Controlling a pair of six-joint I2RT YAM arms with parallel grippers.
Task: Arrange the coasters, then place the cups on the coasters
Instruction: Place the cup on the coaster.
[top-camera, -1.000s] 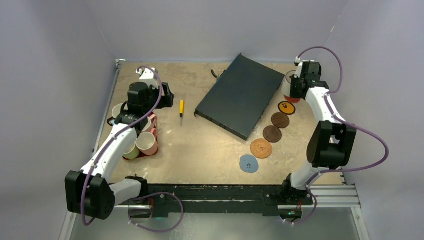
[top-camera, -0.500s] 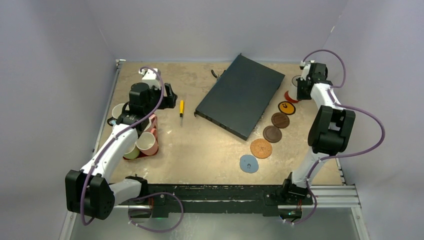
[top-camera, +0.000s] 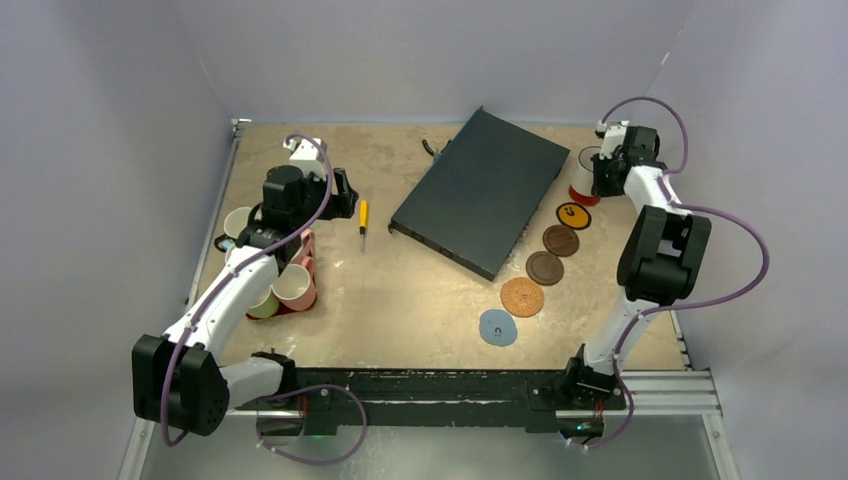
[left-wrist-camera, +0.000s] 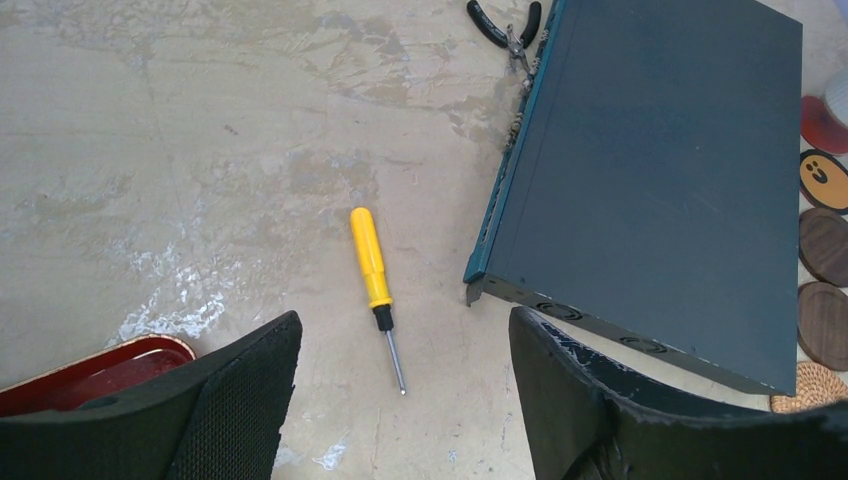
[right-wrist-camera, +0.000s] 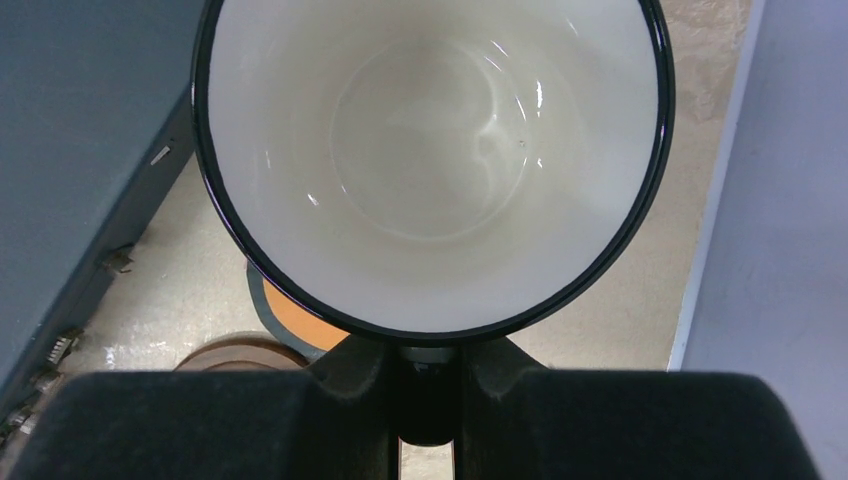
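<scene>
Five coasters lie in a diagonal row: orange (top-camera: 572, 214), two dark brown (top-camera: 561, 240) (top-camera: 545, 267), cork (top-camera: 522, 297) and blue-grey (top-camera: 498, 327). The red coaster (top-camera: 583, 198) sits at the row's far end under the white cup (top-camera: 584, 164). My right gripper (top-camera: 604, 176) (right-wrist-camera: 425, 385) is shut on that cup's handle (right-wrist-camera: 425, 362); the cup's cream inside (right-wrist-camera: 430, 150) fills the wrist view. I cannot tell whether the cup rests on the coaster. Pink (top-camera: 295, 288), green (top-camera: 262, 305) and light blue (top-camera: 238, 220) cups stand at the left. My left gripper (top-camera: 338, 195) (left-wrist-camera: 403, 330) hangs open and holds nothing.
A dark flat box (top-camera: 480, 190) lies at the back middle, with pliers (left-wrist-camera: 505, 25) behind it. A yellow screwdriver (left-wrist-camera: 372, 265) lies below the left gripper. The cups at the left stand on a dark red tray (left-wrist-camera: 90, 365). The right wall is close to the right gripper.
The right arm has folded up and carried the white cup slightly back and right, over the red coaster. The left gripper has drifted a little to the right.
</scene>
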